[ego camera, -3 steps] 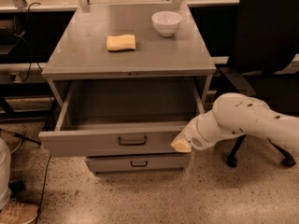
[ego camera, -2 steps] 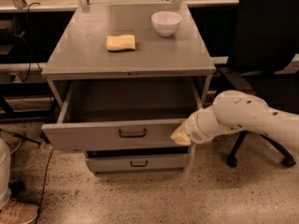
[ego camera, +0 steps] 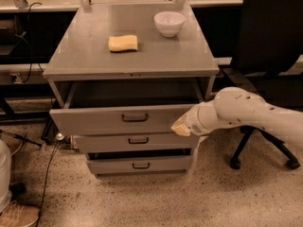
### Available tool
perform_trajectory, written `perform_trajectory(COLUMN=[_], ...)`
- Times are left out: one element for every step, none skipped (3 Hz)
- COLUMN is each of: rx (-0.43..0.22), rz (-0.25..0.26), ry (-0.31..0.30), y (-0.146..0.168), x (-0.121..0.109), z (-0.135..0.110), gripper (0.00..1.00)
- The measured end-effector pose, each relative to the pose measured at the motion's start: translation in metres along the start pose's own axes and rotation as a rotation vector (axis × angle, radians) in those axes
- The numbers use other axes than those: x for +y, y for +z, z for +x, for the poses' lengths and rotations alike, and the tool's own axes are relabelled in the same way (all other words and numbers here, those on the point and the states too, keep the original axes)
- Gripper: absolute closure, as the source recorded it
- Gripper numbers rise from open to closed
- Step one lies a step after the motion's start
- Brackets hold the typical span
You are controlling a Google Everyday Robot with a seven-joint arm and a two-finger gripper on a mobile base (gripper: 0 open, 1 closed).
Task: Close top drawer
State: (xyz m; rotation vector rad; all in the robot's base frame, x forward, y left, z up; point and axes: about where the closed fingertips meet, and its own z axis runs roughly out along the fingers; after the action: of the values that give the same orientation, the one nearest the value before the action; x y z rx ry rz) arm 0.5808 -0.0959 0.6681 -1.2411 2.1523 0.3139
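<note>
- Camera view shows the top drawer [ego camera: 94,122] of the grey cabinet [ego camera: 85,60] partly out. Its tall front panel stands forward of the cabinet's top edge, with a dark band of open interior showing behind it.
- From here I judge the job well underway but not finished. The gap is shallow compared with the drawer's width, yet the front is not flush with the frame.
- The gripper [ego camera: 181,127] sits at the right end of that front panel, low on it and well to the right of the small dark handle [ego camera: 135,117]. It looks pressed against the panel's face, not hooked on the handle.
- The claw is shut, but I cannot tell whether it has hold of anything. The tip reads as one pale blunt shape against the metal.
- My white arm [ego camera: 246,112] comes in from the right, passing in front of the black office chair [ego camera: 270,37].
- What is left, as I read it, is a straight push inward until the panel meets the frame.
- Because the contact is off-centre, I would watch for the drawer skewing on its runners and binding.
- The two shorter drawers below, middle [ego camera: 165,141] and bottom [ego camera: 165,163], sit further in than the top one and are not my concern.
- On the cabinet top lie a yellow sponge [ego camera: 123,43] and a white bowl [ego camera: 169,22], well apart from each other and clear of the arm.
</note>
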Motion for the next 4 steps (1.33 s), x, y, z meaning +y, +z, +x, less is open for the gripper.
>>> perform_trajectory(rx=[-0.046, -0.117, -0.129, -0.147], rz=[0.017, 0.037, 0.039, 0.043], ry=[-0.015, -0.036, -0.041, -0.045], y=[0.013, 0.032, 0.035, 0.041], x=[-0.021, -0.051, -0.056, -0.063], z=[-0.014, -0.036, -0.04, -0.045], gripper=[1.0, 1.0, 1.0, 1.0])
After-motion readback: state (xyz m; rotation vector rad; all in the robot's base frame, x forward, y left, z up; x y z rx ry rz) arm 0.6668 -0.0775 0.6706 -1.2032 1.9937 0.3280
